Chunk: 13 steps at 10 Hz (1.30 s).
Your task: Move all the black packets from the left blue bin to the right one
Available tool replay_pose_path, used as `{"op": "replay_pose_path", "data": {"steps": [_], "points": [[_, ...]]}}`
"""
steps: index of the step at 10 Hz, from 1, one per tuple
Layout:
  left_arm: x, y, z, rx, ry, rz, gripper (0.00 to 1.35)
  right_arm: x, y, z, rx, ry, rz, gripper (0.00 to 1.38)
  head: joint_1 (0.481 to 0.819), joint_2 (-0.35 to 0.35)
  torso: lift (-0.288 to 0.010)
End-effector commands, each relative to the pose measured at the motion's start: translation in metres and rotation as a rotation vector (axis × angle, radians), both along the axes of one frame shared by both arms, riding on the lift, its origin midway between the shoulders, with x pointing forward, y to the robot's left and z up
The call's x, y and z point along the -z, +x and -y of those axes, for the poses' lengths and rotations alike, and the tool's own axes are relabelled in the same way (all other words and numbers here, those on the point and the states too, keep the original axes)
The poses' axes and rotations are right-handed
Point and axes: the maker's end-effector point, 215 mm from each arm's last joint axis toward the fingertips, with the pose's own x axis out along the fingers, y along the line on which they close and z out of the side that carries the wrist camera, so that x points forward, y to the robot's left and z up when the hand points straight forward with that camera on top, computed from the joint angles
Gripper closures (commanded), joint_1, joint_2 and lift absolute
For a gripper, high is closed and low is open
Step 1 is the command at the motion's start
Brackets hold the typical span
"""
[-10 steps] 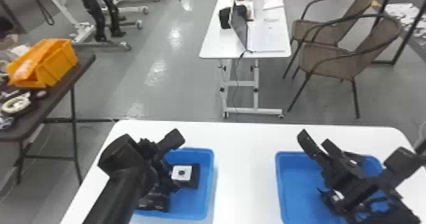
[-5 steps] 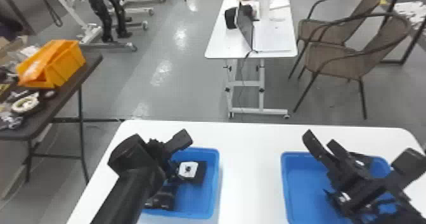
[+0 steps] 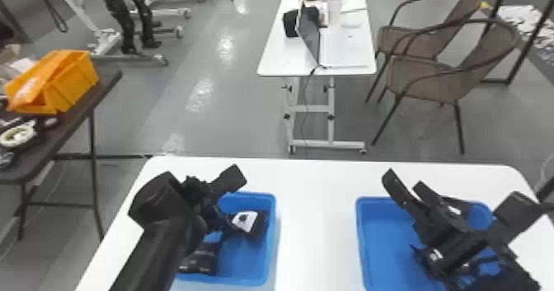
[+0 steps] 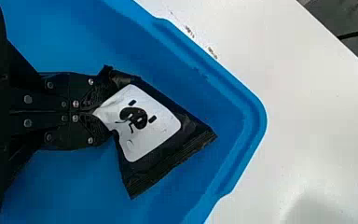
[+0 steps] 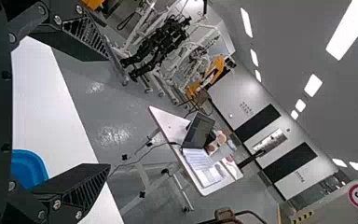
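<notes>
In the head view my left gripper (image 3: 227, 224) is low inside the left blue bin (image 3: 270, 236), at a black packet with a white label (image 3: 245, 221). The left wrist view has the left gripper (image 4: 100, 113) shut on one corner of this packet (image 4: 163, 151), creasing its label. Another black packet (image 3: 200, 258) lies at the near side of that bin, partly behind the arm. Over the right blue bin (image 3: 365, 236) my right gripper (image 3: 404, 179) is parked; its fingers (image 5: 81, 37) stand wide apart around nothing. Dark shapes there are partly hidden; I cannot tell whether packets lie among them.
Both bins stand on a white table (image 3: 317, 212), with a bare strip between them. Beyond it are a small white table with a laptop (image 3: 309, 34) and brown chairs (image 3: 437, 76). A dark side table holds an orange bin (image 3: 74, 84) at the left.
The left gripper has shifted slightly right within its bin, and the labelled packet has shifted and tilted with it. The right gripper has kept its place over its bin. The head view has swayed a little.
</notes>
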Motion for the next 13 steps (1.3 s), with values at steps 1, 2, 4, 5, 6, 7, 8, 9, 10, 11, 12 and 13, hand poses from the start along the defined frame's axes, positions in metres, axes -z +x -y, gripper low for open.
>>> {"op": "replay_pose_path", "data": {"steps": [1,2,4,5,6,7,8,9,10,11,12,13], "points": [[-0.027,0.006,0.005,-0.026,-0.052,0.081,1.18,-0.001,0.000,-0.001,-0.001,0.002,0.001,0.21,0.695,0.140,0.000],[-0.055,0.010,0.012,-0.037,-0.089,0.146,1.18,-0.001,0.000,-0.001,-0.003,0.004,0.003,0.21,0.695,0.135,0.000],[-0.119,0.026,0.033,-0.049,-0.189,0.309,1.18,-0.007,0.002,-0.004,-0.015,0.012,0.018,0.21,0.695,0.121,0.000],[-0.136,0.035,0.056,-0.037,-0.278,0.355,1.18,-0.011,0.004,-0.010,-0.031,0.011,0.030,0.21,0.695,0.116,0.000],[-0.151,0.046,0.082,-0.019,-0.347,0.420,1.18,-0.016,0.007,-0.017,-0.057,0.007,0.049,0.21,0.695,0.104,0.000],[-0.159,0.055,0.109,-0.015,-0.438,0.478,1.18,-0.022,0.011,-0.023,-0.087,-0.013,0.075,0.21,0.695,0.086,0.000],[-0.161,0.061,0.142,-0.023,-0.613,0.497,1.18,-0.027,0.015,-0.033,-0.132,-0.022,0.103,0.21,0.695,0.068,0.000],[-0.163,0.066,0.161,-0.049,-0.716,0.508,1.18,-0.035,0.020,-0.044,-0.171,-0.022,0.138,0.21,0.695,0.039,0.000],[-0.171,0.072,0.175,-0.058,-0.800,0.527,1.18,-0.040,0.023,-0.051,-0.190,-0.027,0.164,0.21,0.695,0.029,0.000],[-0.174,0.077,0.183,-0.090,-0.885,0.527,1.18,-0.042,0.025,-0.056,-0.206,-0.030,0.174,0.21,0.695,0.015,0.000],[-0.181,0.082,0.189,-0.103,-0.934,0.532,1.18,-0.043,0.026,-0.061,-0.214,-0.033,0.179,0.20,0.695,0.006,0.000],[-0.185,0.085,0.201,-0.092,-0.956,0.524,1.18,-0.042,0.028,-0.063,-0.217,-0.038,0.180,0.21,0.695,0.001,0.000]]}}
